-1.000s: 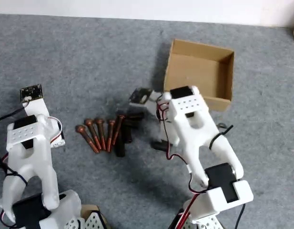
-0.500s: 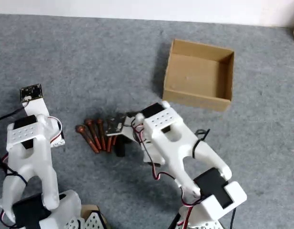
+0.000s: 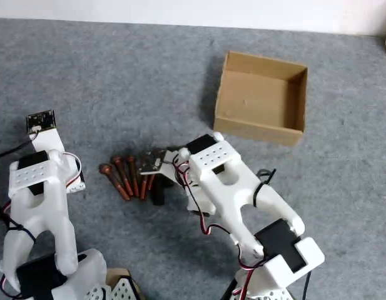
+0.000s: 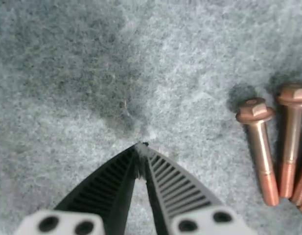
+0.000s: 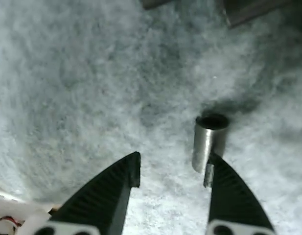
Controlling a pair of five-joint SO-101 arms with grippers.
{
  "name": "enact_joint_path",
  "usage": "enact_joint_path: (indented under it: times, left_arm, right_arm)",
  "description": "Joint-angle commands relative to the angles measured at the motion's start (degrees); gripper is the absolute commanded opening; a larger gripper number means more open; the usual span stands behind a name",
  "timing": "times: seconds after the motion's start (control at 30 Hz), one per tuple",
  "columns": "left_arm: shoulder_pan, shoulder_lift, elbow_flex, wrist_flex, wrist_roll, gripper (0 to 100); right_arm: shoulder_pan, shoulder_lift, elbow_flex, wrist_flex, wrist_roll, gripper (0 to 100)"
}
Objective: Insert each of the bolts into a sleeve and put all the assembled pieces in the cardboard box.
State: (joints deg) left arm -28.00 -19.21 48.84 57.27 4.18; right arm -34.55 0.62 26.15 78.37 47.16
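Several copper bolts (image 3: 127, 178) lie side by side on the grey carpet, two of them (image 4: 261, 147) beside my left gripper (image 4: 142, 149), which is shut and empty with its tips on the carpet. My right arm (image 3: 218, 165) hangs over the dark sleeves (image 3: 158, 195) just right of the bolts. My right gripper (image 5: 174, 159) is open, and a grey sleeve (image 5: 209, 139) stands on end right at the tip of one finger, not between the two. Other sleeves (image 5: 253, 10) lie farther off. The cardboard box (image 3: 255, 130) stands open at the back right.
My left arm (image 3: 36, 187) stands at the left, a short way from the bolt heads. Bare carpet lies between the sleeves and the box and along the far side.
My right arm swung left from beside the box to above the sleeves and bolts, then nearly stopped. My left arm has kept still.
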Motion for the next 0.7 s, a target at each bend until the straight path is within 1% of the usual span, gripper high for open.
enact_joint_path:
  times: [0.0, 0.13, 0.3, 0.4, 0.57, 0.67]
  left_arm:
    - [-0.3, -1.5, -0.2, -0.9, -0.1, 1]
    - [-0.3, -1.5, -0.2, -1.5, -0.1, 1]
    - [-0.1, -1.5, -0.2, -2.1, 0.2, 1]
    - [0.3, -1.5, -0.1, -2.1, 0.1, 1]
    - [0.3, -1.5, 0.3, -2.1, 0.0, 1]
    - [0.3, -1.5, 0.3, -2.1, 0.0, 1]
  right_arm:
    - [0.7, -1.0, -0.3, -0.2, -4.0, 20.5]
    - [0.3, -1.9, -1.5, -0.2, -3.9, 20.5]
    - [-0.7, -9.0, -1.5, 0.5, -3.6, 20.6]
    - [0.1, -10.9, 0.2, 0.0, 1.3, 20.6]
    - [4.4, -8.1, 6.9, -9.6, 2.5, 20.6]
    - [5.0, -4.9, 9.2, -11.3, 2.5, 20.6]
